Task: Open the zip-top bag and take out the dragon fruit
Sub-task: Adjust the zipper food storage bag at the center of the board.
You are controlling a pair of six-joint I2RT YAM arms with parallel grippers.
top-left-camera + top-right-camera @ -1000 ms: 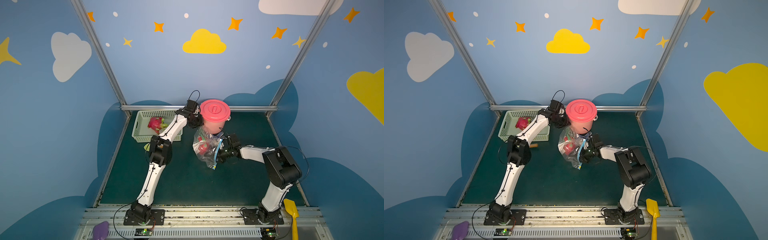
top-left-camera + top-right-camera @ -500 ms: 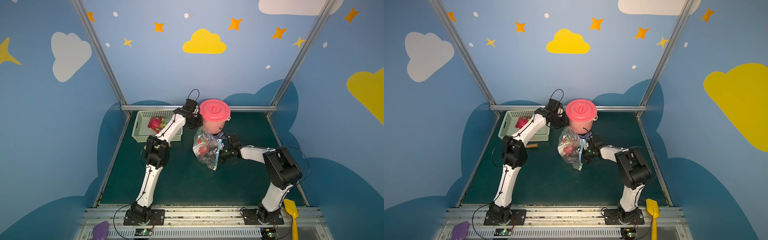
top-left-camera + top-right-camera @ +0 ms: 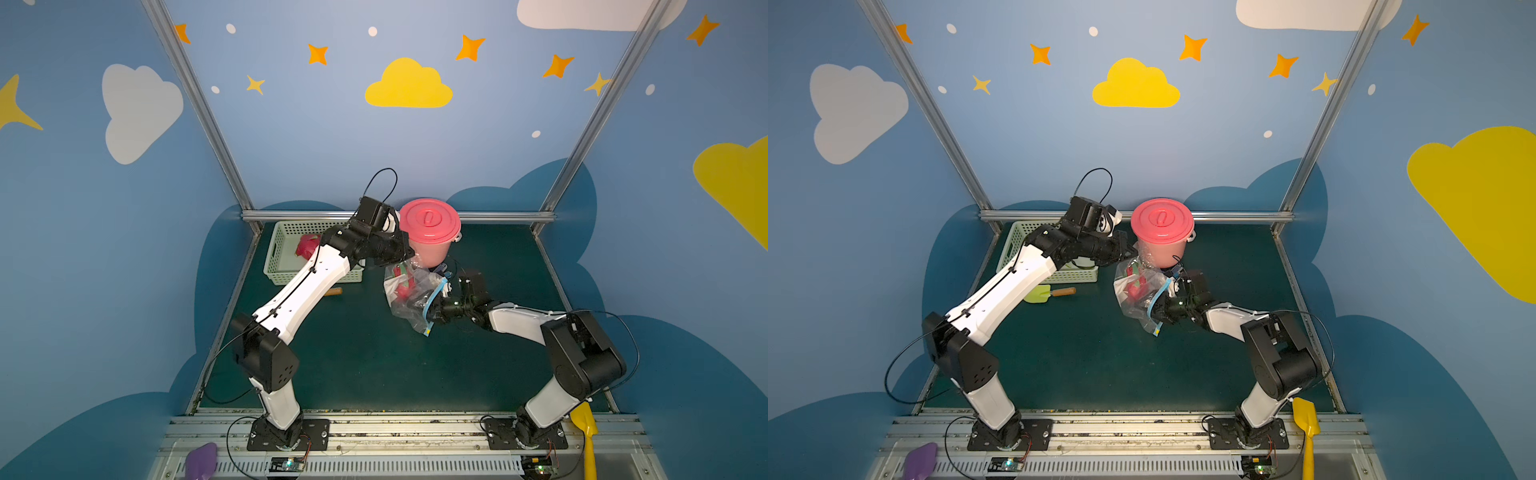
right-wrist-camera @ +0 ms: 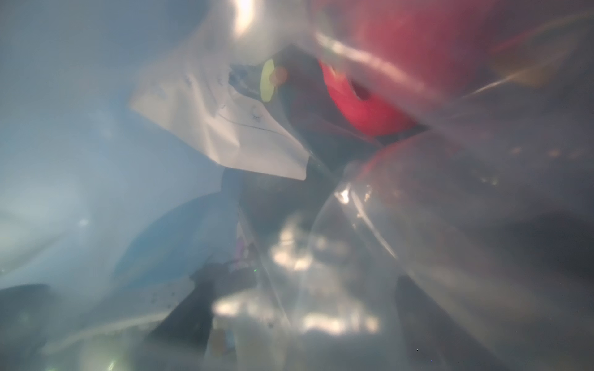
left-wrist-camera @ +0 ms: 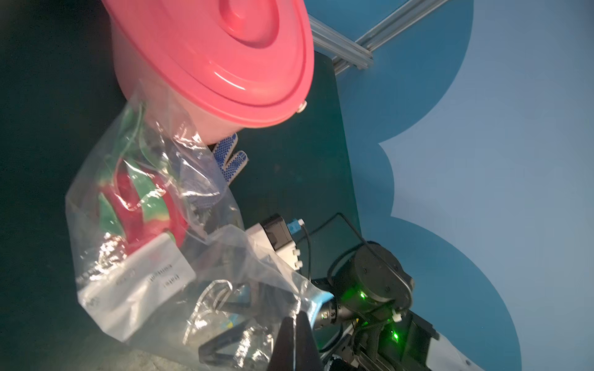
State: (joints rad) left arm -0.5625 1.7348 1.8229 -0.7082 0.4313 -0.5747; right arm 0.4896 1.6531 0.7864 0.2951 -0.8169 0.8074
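Observation:
The zip-top bag (image 3: 409, 297) (image 5: 135, 282) is clear and crinkly, with a light-blue zip strip (image 3: 434, 299) and a yellow slider (image 3: 427, 332). It hangs beside the pink bucket. My left gripper (image 3: 408, 256) (image 5: 296, 321) is shut on the bag's film by the zip strip and holds that edge up. The red-and-green dragon fruit (image 3: 401, 286) (image 5: 141, 199) lies inside the bag. My right gripper (image 3: 432, 309) (image 5: 213, 327) reaches in through the bag's mouth, and its fingers show spread apart through the plastic. In the right wrist view, blurred film covers the red fruit (image 4: 369, 106) and the white label (image 4: 225, 128).
The lidded pink bucket (image 3: 430, 220) stands right behind the bag. A dotted glove (image 5: 231, 157) lies at the bucket's foot. A pale basket (image 3: 286, 262) at the back left holds another red fruit (image 3: 307, 245). A green spatula (image 3: 1042, 293) lies in front of the basket. A yellow shovel (image 3: 586, 419) leans at the front right.
My left arm's elbow has swung out toward the front left while its gripper keeps hold of the bag's edge. The right gripper has spread a little wider inside the bag.

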